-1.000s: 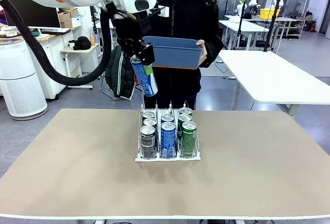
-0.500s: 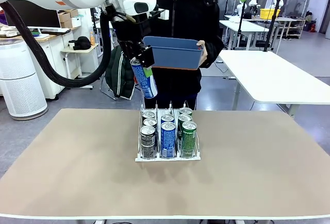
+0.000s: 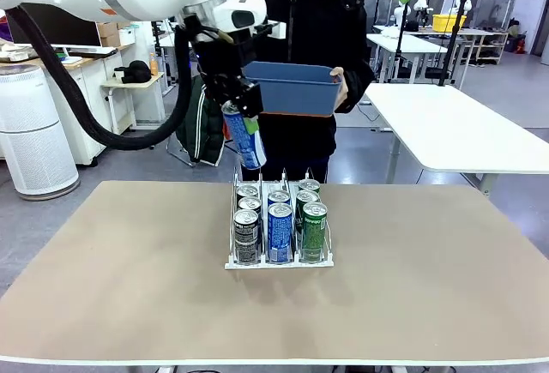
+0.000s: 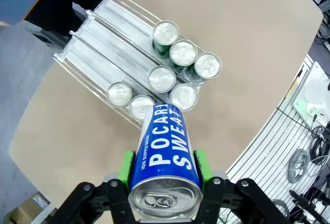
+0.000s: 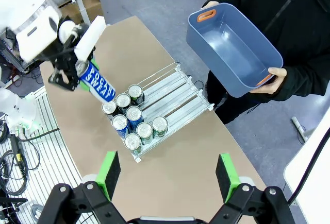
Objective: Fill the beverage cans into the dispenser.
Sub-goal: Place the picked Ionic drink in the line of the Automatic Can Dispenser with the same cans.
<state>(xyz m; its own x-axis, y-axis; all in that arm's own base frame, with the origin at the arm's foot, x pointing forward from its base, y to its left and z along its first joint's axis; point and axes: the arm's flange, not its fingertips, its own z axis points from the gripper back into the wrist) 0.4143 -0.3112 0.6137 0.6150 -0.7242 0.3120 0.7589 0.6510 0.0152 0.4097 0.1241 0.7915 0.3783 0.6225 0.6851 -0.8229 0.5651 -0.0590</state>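
Observation:
My left gripper is shut on a blue beverage can, tilted in the air above the near end of the dispenser. In the left wrist view the can sits between the green pads, with its silver top toward the camera. The white dispenser holds several cans at its near end: black-and-silver in the left lane, blue in the middle, green on the right. My right gripper is open high above the table, with nothing in it.
A person at the far side holds a blue plastic bin at chest height; its inside looks bare. The far halves of the dispenser lanes are free. Brown tabletop spreads around the rack.
My left gripper has shifted slightly right and down with the blue can. The cans in the dispenser and the person's bin have stayed put.

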